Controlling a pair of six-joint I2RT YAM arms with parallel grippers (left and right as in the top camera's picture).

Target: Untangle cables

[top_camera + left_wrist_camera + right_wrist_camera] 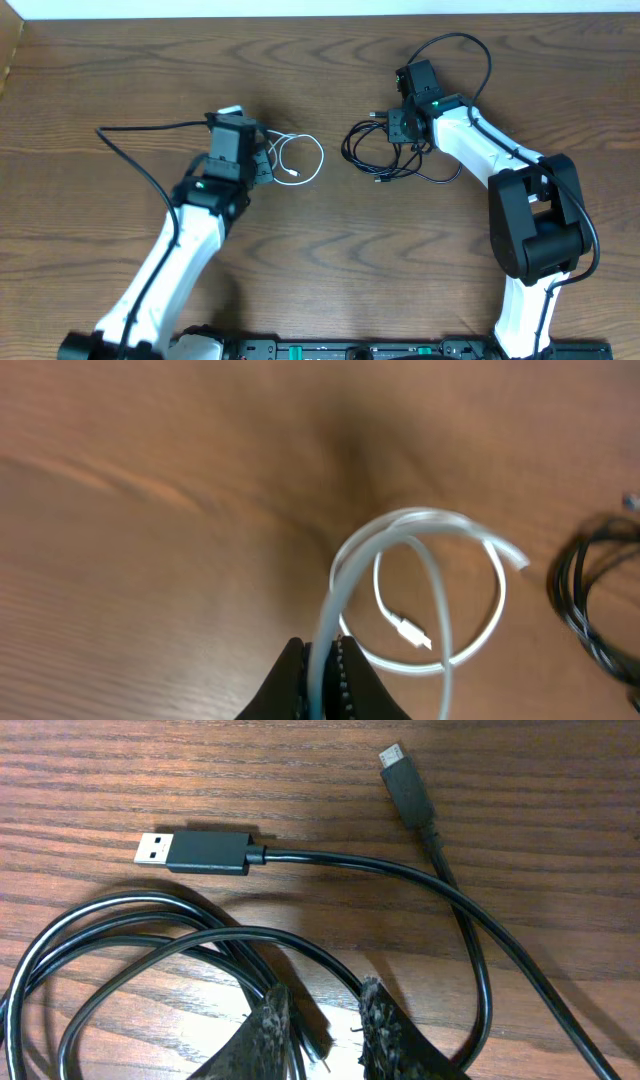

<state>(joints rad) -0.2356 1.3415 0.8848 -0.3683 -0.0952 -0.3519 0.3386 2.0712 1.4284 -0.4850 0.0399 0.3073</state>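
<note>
A short white cable (303, 160) lies in a loose loop on the wooden table, left of centre. My left gripper (262, 165) is shut on one strand of it. In the left wrist view that white cable (440, 550) runs up from between the shut jaws of my left gripper (325, 652), and its small plug (412, 632) rests inside the loop. The black cables (385, 150) lie coiled right of centre, apart from the white one. My right gripper (398, 128) hovers over them. Seen from the right wrist, the right gripper (325, 1008) is open with black cable loops (150, 935) passing by its left finger.
A flat USB plug (195, 851) and a small plug (403, 782) of the black cables lie on the wood ahead of the right gripper. A thicker black arm wire (140, 150) trails left of the left arm. The edge of the black coil (585, 600) shows at the right of the left wrist view.
</note>
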